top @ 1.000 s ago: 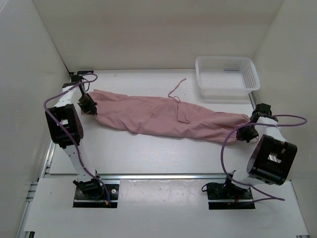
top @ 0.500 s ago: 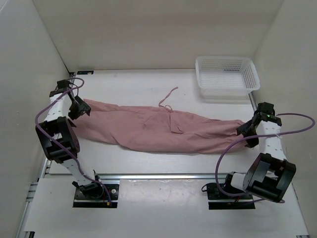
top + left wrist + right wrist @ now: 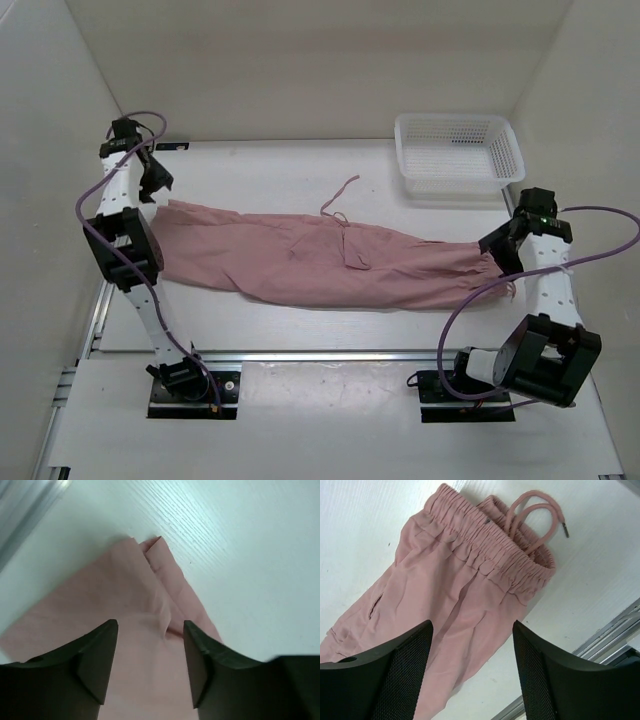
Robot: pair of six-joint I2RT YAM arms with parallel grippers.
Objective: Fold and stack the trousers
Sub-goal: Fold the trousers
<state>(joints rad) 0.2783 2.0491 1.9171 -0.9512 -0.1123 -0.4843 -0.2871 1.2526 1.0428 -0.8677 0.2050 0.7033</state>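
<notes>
The dusty-pink trousers (image 3: 320,262) lie stretched flat across the table from left to right, with a drawstring cord (image 3: 338,197) trailing toward the back. My left gripper (image 3: 152,186) hovers open just beyond the leg ends. The left wrist view shows the leg hems (image 3: 150,575) on the table below my left gripper (image 3: 150,647), with nothing between the fingers. My right gripper (image 3: 499,247) hangs open over the waist end. In the right wrist view the gathered waistband (image 3: 485,545) and looped cords (image 3: 535,510) lie below my right gripper (image 3: 472,652), untouched.
A white mesh basket (image 3: 460,184) stands at the back right, beyond the waist end. White walls close in on the left, back and right. A metal rail (image 3: 330,355) runs along the table's near edge, also seen as the rail (image 3: 615,630) beside the waistband.
Both grippers were shut on the trousers' ends and pulled them apart, then opened and let go. The trousers now lie flat and longer. Both arms have lifted away, the left toward the back.
</notes>
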